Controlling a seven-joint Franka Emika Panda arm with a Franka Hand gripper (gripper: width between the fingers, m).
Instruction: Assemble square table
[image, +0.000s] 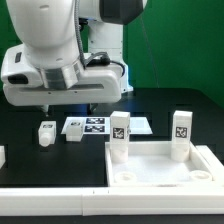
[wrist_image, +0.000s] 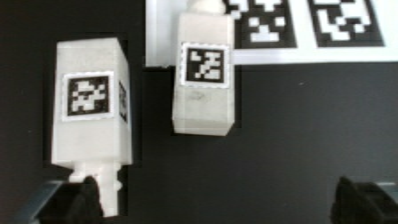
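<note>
The square table's white panel (image: 160, 172) lies at the exterior view's right, raised rim up. Two tagged white legs (image: 120, 136) (image: 180, 131) stand upright at its far corners. Two more short legs (image: 47, 132) (image: 74, 130) lie loose on the black table beside the marker board. In the wrist view these two legs (wrist_image: 93, 105) (wrist_image: 205, 85) lie side by side, tags up. My gripper (wrist_image: 222, 200) is open and empty above them. One fingertip (wrist_image: 71, 198) is at the narrow end of the nearer leg, the other (wrist_image: 370, 200) is far off over bare table.
The marker board (image: 98, 125) lies behind the loose legs and also shows in the wrist view (wrist_image: 294, 25). A white border strip (image: 50, 200) runs along the front. A small white piece (image: 2, 155) sits at the exterior view's left edge. The arm's body (image: 60, 70) hangs over the loose legs.
</note>
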